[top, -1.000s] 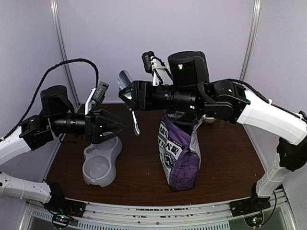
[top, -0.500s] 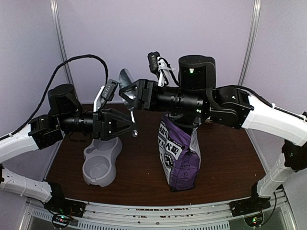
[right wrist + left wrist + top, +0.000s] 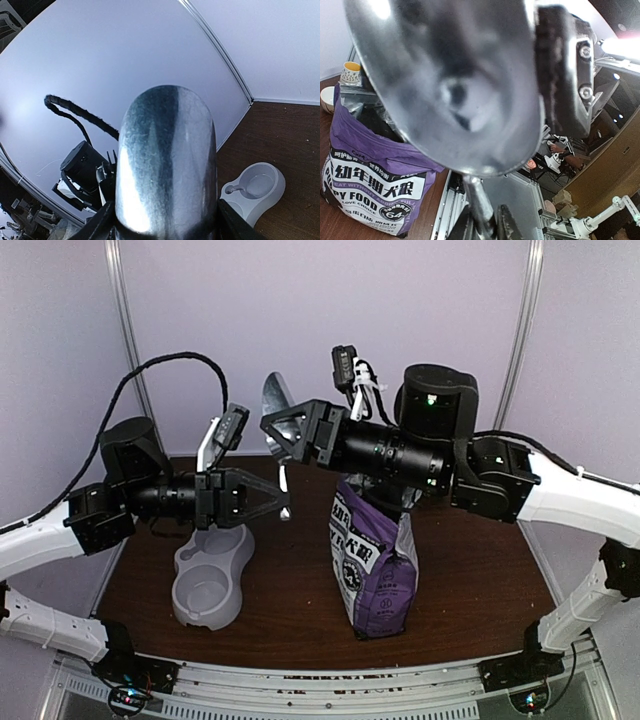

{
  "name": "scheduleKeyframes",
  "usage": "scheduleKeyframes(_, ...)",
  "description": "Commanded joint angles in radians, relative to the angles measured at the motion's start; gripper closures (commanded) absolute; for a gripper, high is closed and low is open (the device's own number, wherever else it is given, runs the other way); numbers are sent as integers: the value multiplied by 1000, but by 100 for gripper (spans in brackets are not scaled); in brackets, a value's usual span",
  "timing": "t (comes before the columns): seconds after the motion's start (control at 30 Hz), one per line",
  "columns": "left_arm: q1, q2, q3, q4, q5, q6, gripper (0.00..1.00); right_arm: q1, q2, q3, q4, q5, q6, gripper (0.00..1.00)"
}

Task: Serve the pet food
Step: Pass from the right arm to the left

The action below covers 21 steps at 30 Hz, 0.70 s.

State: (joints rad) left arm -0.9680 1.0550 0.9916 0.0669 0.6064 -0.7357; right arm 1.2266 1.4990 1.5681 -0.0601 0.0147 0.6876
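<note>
left pincer (image 3: 284, 505): pinched onto scoop (image 3: 276, 400) handle, low end
right pincer (image 3: 272, 436): clamped across scoop bowl
handover: confirm left grip before right release, scoop steady

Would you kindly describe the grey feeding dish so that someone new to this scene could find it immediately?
Start at the dark brown table. On its left half, towards the near edge, lies a pale grey plastic dish. Unlike the tall purple bag standing to its right, it is low, plain and shaped as two joined round hollows.
</note>
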Motion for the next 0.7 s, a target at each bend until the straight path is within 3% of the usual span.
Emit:
scheduleKeyframes(0.0,-3,-6,-9,73,-4,-13,90,4,-39,-30,98,1,7,66)
scheduleKeyframes(0.1,-3,-9,-12,72,-7,-23,100,5,-57,-70,139,-4,3,64)
scheduleKeyframes(0.27,-3,-27,-33,71,-32,-31,100,5,-75,-101,140,3,-11,58)
scheduleKeyframes(0.43,-3,-33,-37,49,-49,-10,100,4,-70,-91,100,12,-27,41)
scheduleKeyframes(0.67,-3,-43,-4,-112,-119,85,100,4,-87,-84,41,51,-55,21)
